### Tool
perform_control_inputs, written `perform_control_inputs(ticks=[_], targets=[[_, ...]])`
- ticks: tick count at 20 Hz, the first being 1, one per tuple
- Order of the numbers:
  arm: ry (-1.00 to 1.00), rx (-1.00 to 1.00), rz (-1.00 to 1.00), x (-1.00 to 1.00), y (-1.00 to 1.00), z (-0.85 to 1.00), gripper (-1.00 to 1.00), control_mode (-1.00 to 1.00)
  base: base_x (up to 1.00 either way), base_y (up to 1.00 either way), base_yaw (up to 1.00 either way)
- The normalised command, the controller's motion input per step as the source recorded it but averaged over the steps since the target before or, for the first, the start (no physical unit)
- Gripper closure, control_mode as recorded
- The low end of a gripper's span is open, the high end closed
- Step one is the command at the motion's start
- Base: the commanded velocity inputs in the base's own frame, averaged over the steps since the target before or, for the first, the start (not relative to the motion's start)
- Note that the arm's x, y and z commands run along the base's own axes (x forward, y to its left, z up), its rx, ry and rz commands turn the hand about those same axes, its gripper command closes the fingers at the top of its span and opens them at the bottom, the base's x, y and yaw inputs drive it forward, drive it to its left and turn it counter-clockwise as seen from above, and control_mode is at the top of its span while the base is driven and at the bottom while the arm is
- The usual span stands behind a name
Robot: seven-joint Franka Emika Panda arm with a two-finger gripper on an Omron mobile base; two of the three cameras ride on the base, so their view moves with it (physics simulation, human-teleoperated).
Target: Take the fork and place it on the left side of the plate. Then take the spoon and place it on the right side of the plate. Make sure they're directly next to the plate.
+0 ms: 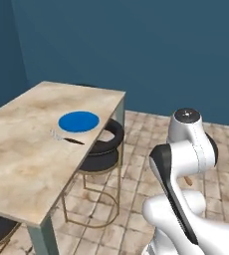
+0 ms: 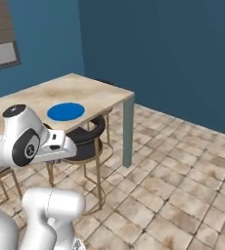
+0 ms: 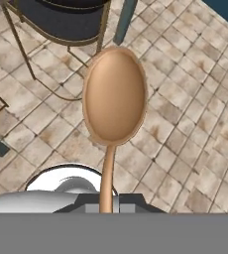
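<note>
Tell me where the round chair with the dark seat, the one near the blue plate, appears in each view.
Left base view: the chair is at the centre, lower right of the plate.
Right base view: left of centre, below the plate.
Hand view: along the top edge, left half.
Shared landmark: the grey table leg beside the chair.

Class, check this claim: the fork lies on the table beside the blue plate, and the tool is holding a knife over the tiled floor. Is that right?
Not quite. The tool holds a spoon, not a knife; the hand view shows its brown bowl over the tiled floor. The rest stands: in the left base view the fork lies on the table beside the blue plate.
</note>
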Motion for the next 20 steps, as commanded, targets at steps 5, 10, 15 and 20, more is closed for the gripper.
perform_control_inputs(ticks=[5,10,15,20], targets=[[0.0,0.0,0.0,0.0,0.0,0.0,1.0,1.0,0.8,-0.95,0.15],[0.0,0.0,0.0,0.0,0.0,0.0,1.0,1.0,0.97,-0.67,0.24],[0.0,0.0,0.0,0.0,0.0,0.0,1.0,1.0,0.99,-0.33,0.39],[0.0,0.0,0.0,0.0,0.0,0.0,1.0,1.0,0.87,-0.28,0.46]])
